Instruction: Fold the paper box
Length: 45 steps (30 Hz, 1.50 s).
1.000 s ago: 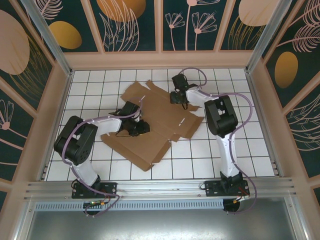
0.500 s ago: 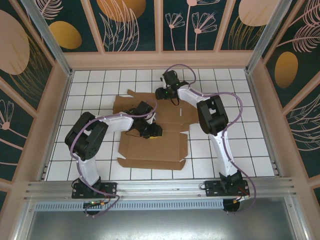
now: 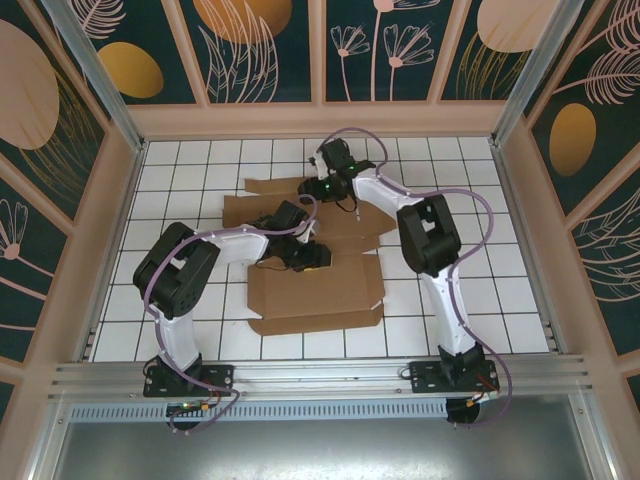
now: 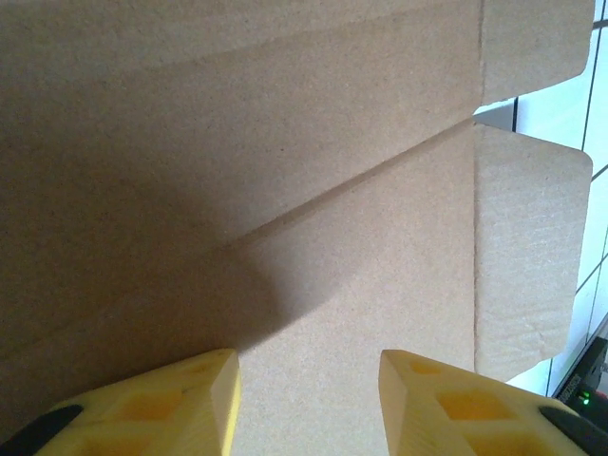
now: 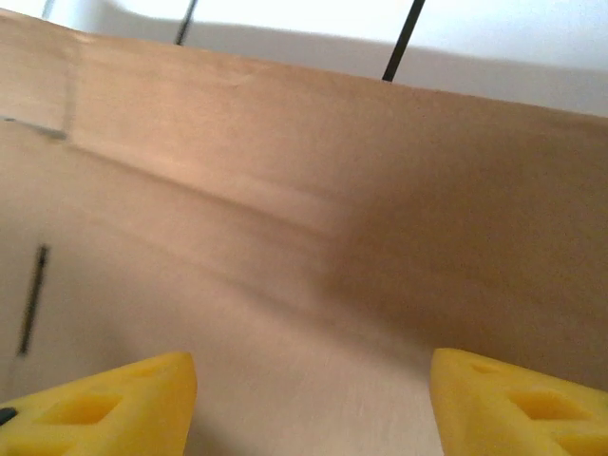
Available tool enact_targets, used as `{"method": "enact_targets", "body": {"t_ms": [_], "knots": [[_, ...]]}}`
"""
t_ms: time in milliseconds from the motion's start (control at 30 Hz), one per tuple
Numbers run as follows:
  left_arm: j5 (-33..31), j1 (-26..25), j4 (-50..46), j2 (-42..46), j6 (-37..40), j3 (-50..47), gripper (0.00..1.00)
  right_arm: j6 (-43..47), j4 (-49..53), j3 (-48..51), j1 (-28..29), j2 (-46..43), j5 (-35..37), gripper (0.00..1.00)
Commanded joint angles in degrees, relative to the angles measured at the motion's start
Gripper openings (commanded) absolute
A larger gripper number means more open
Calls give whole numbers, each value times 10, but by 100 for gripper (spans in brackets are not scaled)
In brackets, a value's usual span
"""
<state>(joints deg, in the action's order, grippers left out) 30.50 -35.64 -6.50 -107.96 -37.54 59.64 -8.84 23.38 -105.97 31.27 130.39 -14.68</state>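
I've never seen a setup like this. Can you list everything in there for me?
paper box: one, plain brown, unfolded and lying flat in the middle of the table
table: one, white tiles with dark grid lines, under the box
wall panels: several, dark teal with orange and pink plant patterns, around the table's back and sides
metal rail: one, silver, along the near edge
left arm: one, black and white, reaching in from the near left
right arm: one, black and white, reaching from the near right to the box's far part
left claw: one, yellow-tipped, open over the cardboard
right claw: one, yellow-tipped, open wide over the cardboard
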Motion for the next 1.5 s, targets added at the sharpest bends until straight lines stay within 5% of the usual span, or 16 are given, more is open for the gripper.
{"method": "enact_targets", "body": {"t_ms": [0,167,300,567,700,1100,1467], "knots": [[-35,3,19,47,3,1,46,3,-14,43,-24,-99,2,66],[-18,7,32,92,2,25,57,-10,-49,115,-62,-164,-13,66],[-27,33,34,93,-10,73,54,-21,-56,132,-99,-170,-15,64],[-55,123,19,-78,-83,251,10,-39,-5,54,-138,-80,-6,60],[-62,125,-19,-177,-83,372,2,-48,15,13,-150,-34,5,61],[-72,143,-37,-303,-101,450,2,-39,24,-20,-162,24,7,60],[-75,144,-36,-323,-88,434,2,-34,42,-77,-156,72,-73,43]]}}
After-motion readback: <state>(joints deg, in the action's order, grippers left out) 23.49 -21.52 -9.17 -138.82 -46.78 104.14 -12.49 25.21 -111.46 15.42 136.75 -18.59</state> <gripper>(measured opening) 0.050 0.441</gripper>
